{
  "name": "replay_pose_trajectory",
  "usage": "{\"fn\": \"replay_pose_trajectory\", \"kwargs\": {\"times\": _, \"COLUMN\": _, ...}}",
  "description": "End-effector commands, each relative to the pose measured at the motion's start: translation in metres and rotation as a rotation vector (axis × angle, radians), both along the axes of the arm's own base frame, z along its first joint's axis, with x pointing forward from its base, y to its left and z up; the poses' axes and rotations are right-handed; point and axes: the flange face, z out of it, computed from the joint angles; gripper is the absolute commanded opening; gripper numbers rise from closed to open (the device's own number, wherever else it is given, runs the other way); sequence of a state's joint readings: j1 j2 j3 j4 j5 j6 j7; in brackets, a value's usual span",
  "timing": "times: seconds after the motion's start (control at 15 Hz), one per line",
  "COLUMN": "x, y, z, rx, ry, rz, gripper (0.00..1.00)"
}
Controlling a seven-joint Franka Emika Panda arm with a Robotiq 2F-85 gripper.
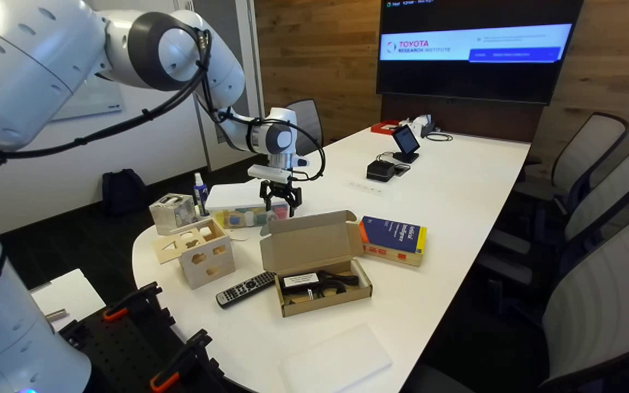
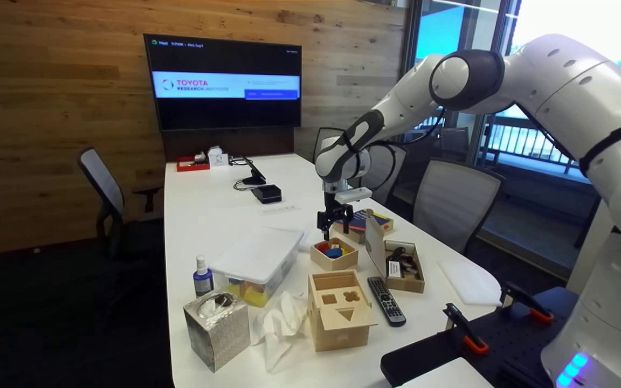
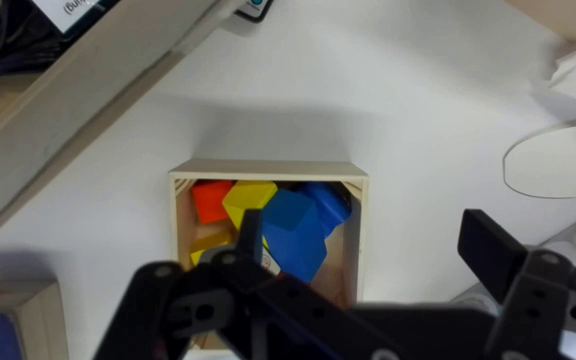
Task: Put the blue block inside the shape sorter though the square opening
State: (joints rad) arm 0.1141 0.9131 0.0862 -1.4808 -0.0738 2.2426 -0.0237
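A blue block [image 3: 295, 235] lies among red and yellow blocks inside a small open wooden box [image 3: 268, 169]; a second blue piece [image 3: 325, 202] lies beside it, against the box wall. In an exterior view, blue [image 2: 333, 253] shows inside that box [image 2: 336, 264]. My gripper [image 3: 360, 215] is open and empty above the box, off to one side; its left finger overlaps the blocks in view, its right finger is outside the box. It also shows in both exterior views [image 1: 280, 212] [image 2: 336, 233]. The wooden shape sorter [image 2: 340, 339] [image 1: 205, 262] has its lid slid partly out, with the square opening [image 2: 329, 298] uppermost.
An open cardboard carton [image 1: 314, 240] with cables stands beside the wooden box. A remote [image 2: 386, 302], a lidded plastic bin [image 2: 259, 253], a tissue box [image 2: 217, 328], crumpled tissue [image 2: 281, 326], a spray bottle [image 2: 202, 277] and a blue book [image 1: 391, 234] are around.
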Motion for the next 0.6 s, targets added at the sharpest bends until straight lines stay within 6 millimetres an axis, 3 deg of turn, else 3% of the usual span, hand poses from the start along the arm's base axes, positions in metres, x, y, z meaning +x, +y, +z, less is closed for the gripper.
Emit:
{"fn": "replay_pose_trajectory", "kwargs": {"times": 0.0, "x": 0.017, "y": -0.010, "z": -0.020, "rx": 0.001, "ry": -0.010, "rz": 0.029, "gripper": 1.00}}
{"fn": "replay_pose_trajectory", "kwargs": {"times": 0.53, "x": 0.031, "y": -0.021, "z": -0.060, "rx": 0.029, "ry": 0.004, "rz": 0.022, "gripper": 1.00}}
